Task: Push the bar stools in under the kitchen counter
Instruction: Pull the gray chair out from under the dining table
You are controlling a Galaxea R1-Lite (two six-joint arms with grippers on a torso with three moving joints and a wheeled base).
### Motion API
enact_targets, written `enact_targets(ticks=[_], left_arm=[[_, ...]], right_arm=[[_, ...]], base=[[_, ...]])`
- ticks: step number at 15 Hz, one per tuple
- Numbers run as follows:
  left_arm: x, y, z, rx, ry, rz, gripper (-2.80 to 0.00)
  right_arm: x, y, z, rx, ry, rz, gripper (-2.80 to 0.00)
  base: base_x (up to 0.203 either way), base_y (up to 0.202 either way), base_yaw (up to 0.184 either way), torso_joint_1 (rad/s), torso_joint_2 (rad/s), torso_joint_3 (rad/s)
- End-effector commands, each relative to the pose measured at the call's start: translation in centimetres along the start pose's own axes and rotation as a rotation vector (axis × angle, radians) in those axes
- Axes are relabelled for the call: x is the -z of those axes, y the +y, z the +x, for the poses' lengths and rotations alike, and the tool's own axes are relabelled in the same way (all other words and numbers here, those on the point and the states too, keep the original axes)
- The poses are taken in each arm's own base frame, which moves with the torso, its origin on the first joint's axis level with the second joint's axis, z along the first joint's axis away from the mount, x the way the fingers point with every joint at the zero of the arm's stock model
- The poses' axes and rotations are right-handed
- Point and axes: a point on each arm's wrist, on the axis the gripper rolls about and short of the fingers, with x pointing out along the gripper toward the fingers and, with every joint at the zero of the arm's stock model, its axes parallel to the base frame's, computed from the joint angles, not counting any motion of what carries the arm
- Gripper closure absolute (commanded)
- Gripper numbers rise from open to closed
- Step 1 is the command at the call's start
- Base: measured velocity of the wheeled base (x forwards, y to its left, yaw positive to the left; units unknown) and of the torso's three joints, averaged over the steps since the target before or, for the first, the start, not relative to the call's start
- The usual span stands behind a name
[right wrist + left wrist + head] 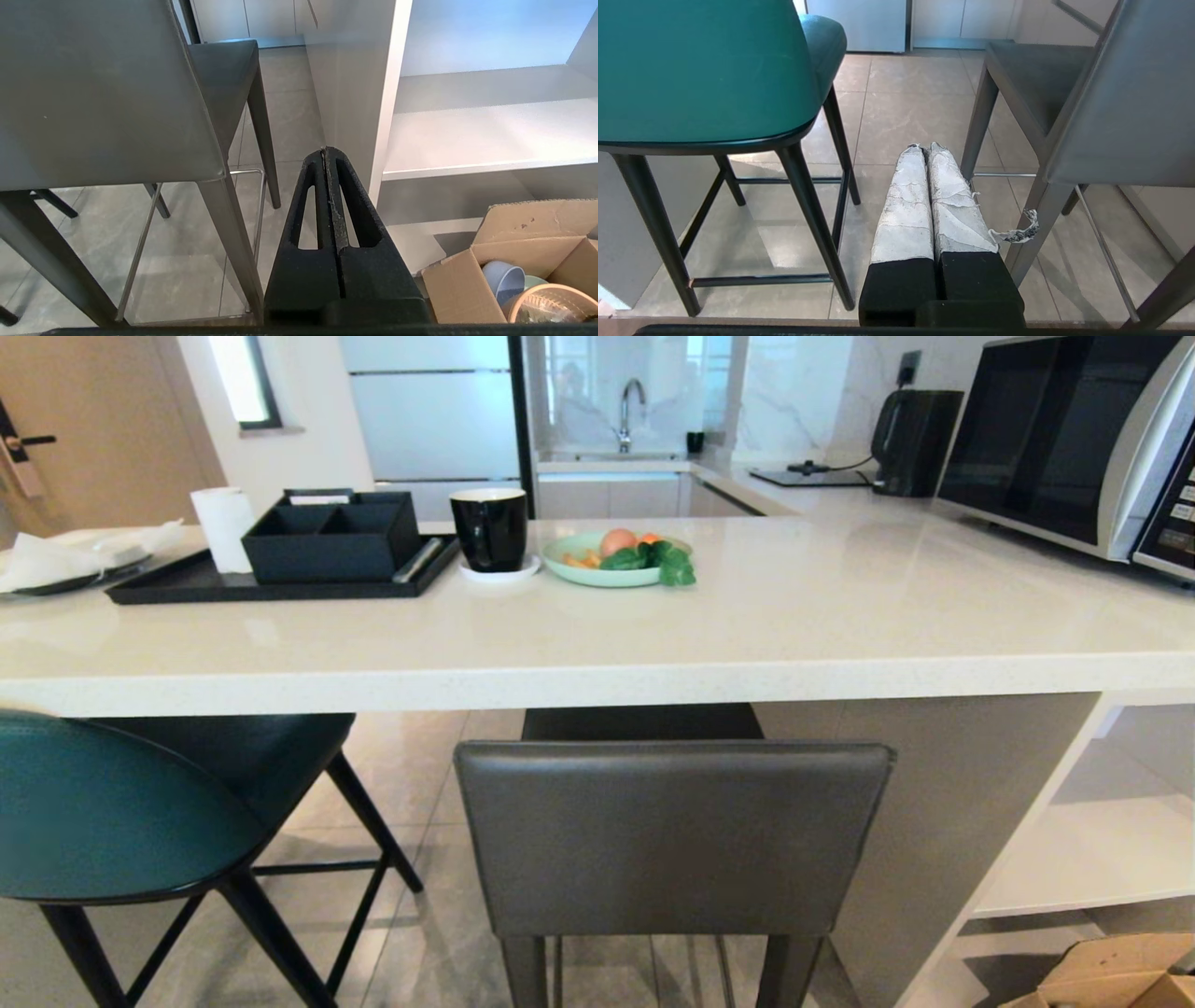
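The white kitchen counter [653, 663] spans the head view. A dark grey bar stool [672, 831] stands in front of me, its seat partly under the slab and its back out in front of the edge. The teal bar stool [103, 812] stands at the left, its back out past the counter edge. Neither arm shows in the head view. My left gripper [924, 147], its fingers wrapped in white tape, is shut and empty, low between the teal stool [700, 74] and the grey stool [1120, 102]. My right gripper [328, 151] is shut and empty, between the grey stool [98, 93] and the counter's white side panel [355, 84].
On the counter sit a black tray [271, 583] with an organiser, a black mug [489, 528], a green plate of food [611, 560] and a microwave [1074, 439]. White open shelves [490, 135] fill the right end. A cardboard box of bowls [523, 270] lies on the floor there.
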Motion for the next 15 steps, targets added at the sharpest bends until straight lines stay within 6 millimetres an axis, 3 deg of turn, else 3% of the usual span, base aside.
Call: enact_targets(ticks=[1, 15], left_arm=[[0.04, 0.0, 0.02, -0.001, 0.003, -0.001, 0.0], [0.02, 0.0, 0.02, -0.002, 0.001, -0.001, 0.0]], right_arm=[[0.03, 0.0, 0.02, 0.0, 0.002, 0.0, 0.0], [0.03, 0.0, 0.02, -0.001, 0.003, 0.0, 0.0]], base=[[0.0, 0.0, 0.0, 0.0, 0.0, 0.0], [0.0, 0.0, 0.0, 0.0, 0.0, 0.0]])
